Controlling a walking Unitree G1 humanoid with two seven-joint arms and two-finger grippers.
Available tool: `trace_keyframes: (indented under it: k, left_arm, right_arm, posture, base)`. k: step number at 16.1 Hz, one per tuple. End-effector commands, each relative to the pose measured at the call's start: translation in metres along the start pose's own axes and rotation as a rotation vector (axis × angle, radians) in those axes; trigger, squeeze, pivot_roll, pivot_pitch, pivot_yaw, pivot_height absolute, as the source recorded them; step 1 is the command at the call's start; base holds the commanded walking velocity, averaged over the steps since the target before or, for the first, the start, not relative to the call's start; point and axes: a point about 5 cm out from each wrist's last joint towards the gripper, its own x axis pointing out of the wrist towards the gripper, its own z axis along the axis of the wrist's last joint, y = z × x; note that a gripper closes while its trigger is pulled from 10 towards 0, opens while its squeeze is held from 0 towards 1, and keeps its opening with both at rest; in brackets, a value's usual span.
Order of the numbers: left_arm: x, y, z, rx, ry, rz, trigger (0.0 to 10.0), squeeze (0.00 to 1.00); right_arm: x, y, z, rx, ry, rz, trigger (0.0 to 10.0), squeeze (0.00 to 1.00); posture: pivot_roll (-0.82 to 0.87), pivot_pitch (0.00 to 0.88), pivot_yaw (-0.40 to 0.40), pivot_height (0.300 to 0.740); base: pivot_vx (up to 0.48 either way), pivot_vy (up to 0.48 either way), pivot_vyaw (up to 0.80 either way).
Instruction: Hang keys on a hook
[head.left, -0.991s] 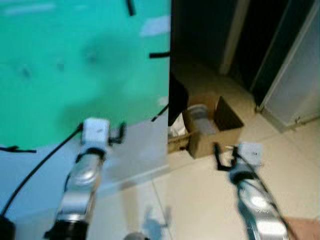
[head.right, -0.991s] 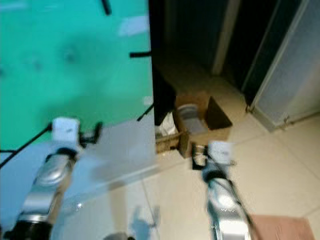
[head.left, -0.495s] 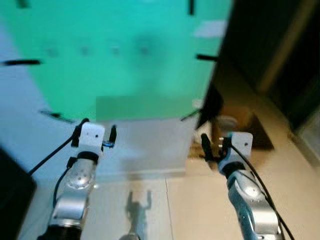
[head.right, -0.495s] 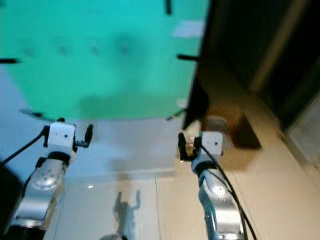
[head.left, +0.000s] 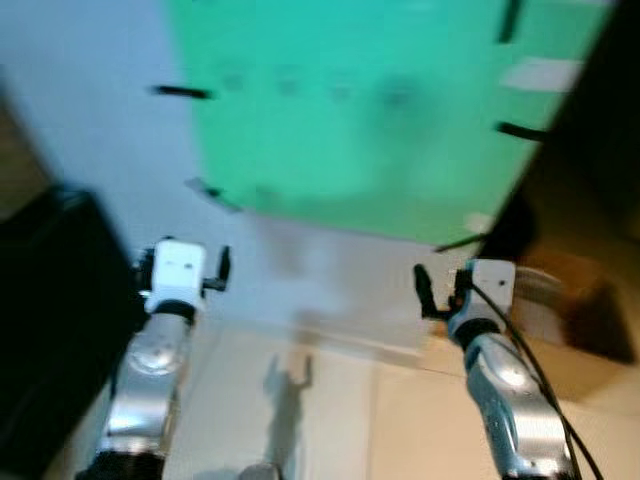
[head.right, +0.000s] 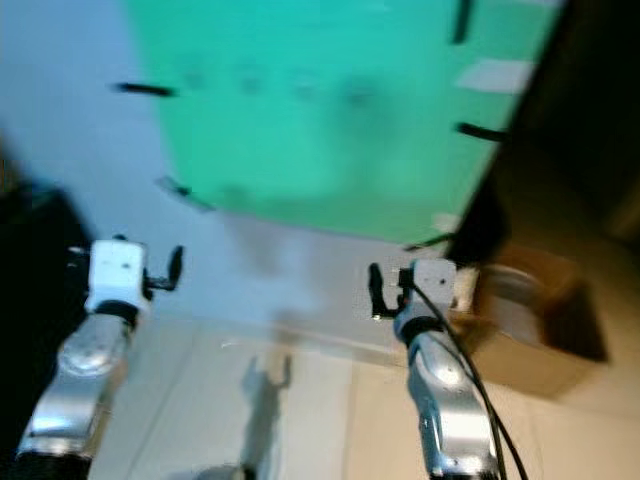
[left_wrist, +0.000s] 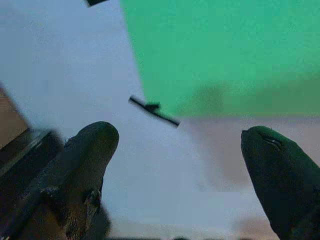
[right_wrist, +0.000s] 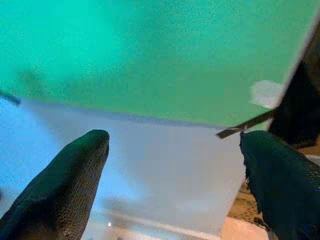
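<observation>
Left eye view is blurred, but the biggest thing before me is one green sheet (head.left: 370, 110) fixed to a pale wall (head.left: 90, 150), with several short black strips of tape (head.left: 180, 92) at its edges; I count about five, though the blur makes that uncertain. Below the wall lies a light tiled floor (head.left: 330, 420). One dark bulky object (head.left: 50, 320) stands at my left, too blurred to identify. One brown cardboard box (head.right: 545, 320) sits on the floor at my right, holding something pale. My two silver arms reach forward, well apart. My left end effector (left_wrist: 180, 165) has its two black fingers (left_wrist: 85, 165) spread wide with nothing between them, facing the wall near the sheet's lower corner. My right end effector (right_wrist: 175, 180) is likewise spread and holding nothing, facing the sheet's lower edge. I cannot make out any keys, nor tell a hook among the faint marks on the sheet.
</observation>
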Motion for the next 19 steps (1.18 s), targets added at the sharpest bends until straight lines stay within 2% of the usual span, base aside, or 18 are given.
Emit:
trace_keyframes:
  k: [1,2,6,10,14,15,17,19]
  left_arm:
    - [0.0010,-0.0013,0.0078,0.012,-0.029,-0.034,10.0,0.73]
    - [0.0008,-0.0021,0.0083,0.005,-0.025,-0.056,10.0,0.73]
    - [0.0016,-0.0021,0.0100,-0.016,-0.015,-0.080,10.0,0.75]
    - [0.0028,-0.0020,0.0110,-0.019,-0.011,-0.088,10.0,0.77]
    - [0.0029,-0.0011,0.0114,-0.020,-0.008,-0.092,10.0,0.77]
    - [0.0023,-0.0009,0.0114,-0.019,-0.009,-0.093,10.0,0.77]
    - [0.0025,-0.0007,0.0115,-0.016,-0.009,-0.094,10.0,0.77]
    - [0.0031,-0.0004,0.0120,-0.013,-0.009,-0.096,10.0,0.77]
  right_arm:
    - [0.0002,0.0012,0.0029,-0.021,-0.006,0.000,10.0,1.00]
    - [0.0002,0.0020,0.0040,-0.033,-0.006,0.001,10.0,1.00]
    - [0.0013,0.0042,0.0052,-0.033,-0.013,-0.007,10.0,1.00]
    - [0.0029,0.0058,0.0047,-0.036,-0.006,0.001,10.0,1.00]
    - [0.0046,0.0089,0.0047,-0.038,-0.002,0.028,10.0,1.00]
    - [0.0054,0.0070,0.0051,-0.076,-0.018,0.012,10.0,1.00]
    - [0.0059,0.0087,0.0064,-0.039,-0.037,0.023,10.0,1.00]
    - [0.0074,0.0056,0.0059,-0.073,-0.027,-0.008,10.0,1.00]
  posture:
    - [0.00,0.000,-0.044,0.740]
    - [0.00,0.000,-0.044,0.740]
    - [0.00,0.000,-0.036,0.740]
    - [0.00,0.000,-0.032,0.740]
    - [0.00,0.000,-0.032,0.740]
    - [0.01,0.000,-0.032,0.740]
    - [0.01,0.000,-0.032,0.740]
    - [0.01,0.000,-0.031,0.740]
  base:
    - [0.000,0.000,0.80]
    - [0.000,0.000,0.80]
    - [0.000,0.000,0.00]
    - [0.261,0.000,0.00]
    - [0.275,0.000,0.65]
    - [0.277,0.000,0.80]
    - [0.285,0.000,0.80]
    - [0.292,0.000,0.80]
